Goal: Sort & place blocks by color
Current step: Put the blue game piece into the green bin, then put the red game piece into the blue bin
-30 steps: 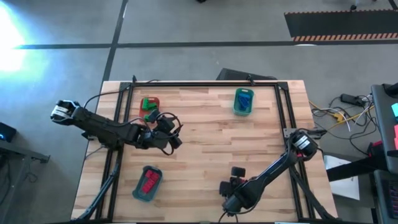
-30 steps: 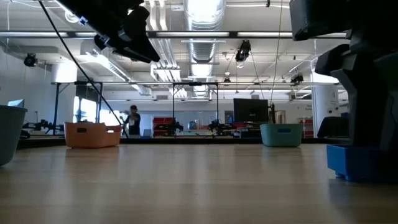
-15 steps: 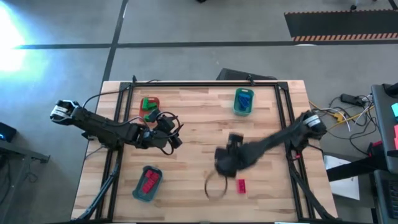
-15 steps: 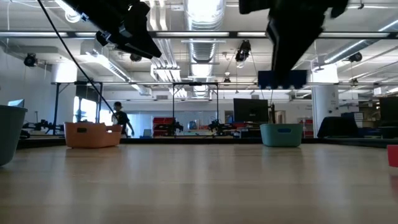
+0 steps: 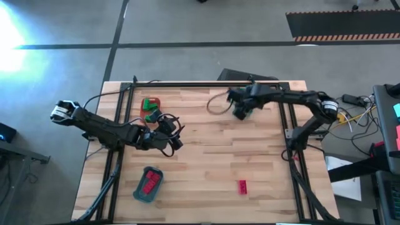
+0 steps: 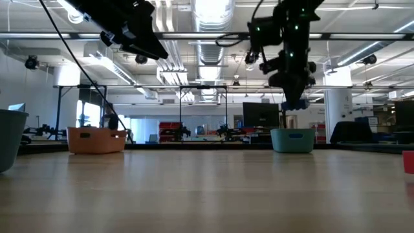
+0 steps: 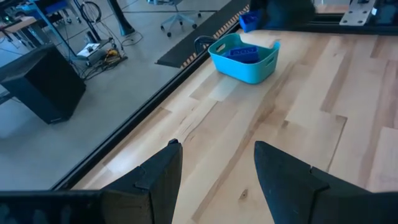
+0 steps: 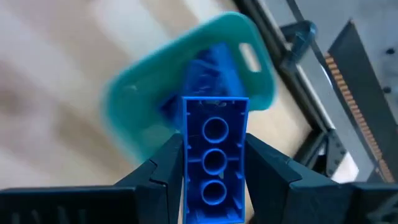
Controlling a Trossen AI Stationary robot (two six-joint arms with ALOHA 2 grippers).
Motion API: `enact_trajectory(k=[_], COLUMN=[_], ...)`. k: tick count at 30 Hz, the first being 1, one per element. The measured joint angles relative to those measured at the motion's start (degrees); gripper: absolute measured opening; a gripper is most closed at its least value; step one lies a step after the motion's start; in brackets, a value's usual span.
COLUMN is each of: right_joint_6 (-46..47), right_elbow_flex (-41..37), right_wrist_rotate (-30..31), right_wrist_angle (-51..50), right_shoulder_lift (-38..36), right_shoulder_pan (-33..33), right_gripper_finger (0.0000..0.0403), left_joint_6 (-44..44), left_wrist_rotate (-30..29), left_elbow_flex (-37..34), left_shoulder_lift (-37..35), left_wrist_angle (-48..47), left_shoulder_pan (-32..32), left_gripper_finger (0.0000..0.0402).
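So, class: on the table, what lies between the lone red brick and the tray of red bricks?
Nothing: the high view shows only bare wood between the red brick and the tray of red bricks.

We see a blue block (image 8: 213,158), long and narrow, its hollow underside with three round sockets facing the right wrist camera, pinched between the fingers (image 8: 157,177) of the right gripper (image 5: 240,111) above the teal tray (image 8: 149,106), where more blue blocks (image 7: 242,53) lie piled. One red block (image 5: 242,185) lies alone on the bare counter (image 5: 212,156), well apart from that tray. We find several red blocks (image 5: 149,182) heaped in another tray (image 5: 141,195), and green blocks (image 5: 150,114) far across from the teal tray.
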Motion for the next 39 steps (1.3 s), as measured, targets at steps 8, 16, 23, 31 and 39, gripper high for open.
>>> enact_trajectory(k=[8, 16, 23, 31, 39], right_joint_6=[-8.31, -11.95, -12.08, -13.13, -14.94], right_elbow_flex=[-4.37, -4.79, -4.79, -4.79, -4.62], right_wrist_rotate=[-5.86, -5.61, -3.58, -2.57, -2.55], right_wrist_angle=[13.43, 15.16, 16.42, 16.56, 17.31], right_shoulder_lift=[0.10, 1.47, 2.39, 2.56, 2.47], right_shoulder_pan=[-9.32, -10.63, -10.89, -11.27, -12.03], right_gripper_finger=[0.0124, 0.0128, 0.0159, 0.0188, 0.0189], left_joint_6=[0.02, 0.04, 0.03, -0.02, 0.01], left_wrist_rotate=[-0.07, -0.08, -0.07, -0.07, -0.09], left_elbow_flex=[-0.04, -0.63, -0.66, -0.72, -0.71], left_shoulder_lift=[-0.11, 0.07, 0.13, 0.13, 0.13], left_wrist_angle=[0.20, 0.17, 0.24, 0.39, 0.42], left_shoulder_pan=[0.11, 0.15, 0.15, 0.11, 0.14], left_gripper_finger=[0.0183, 0.0183, 0.0183, 0.0183, 0.0183])
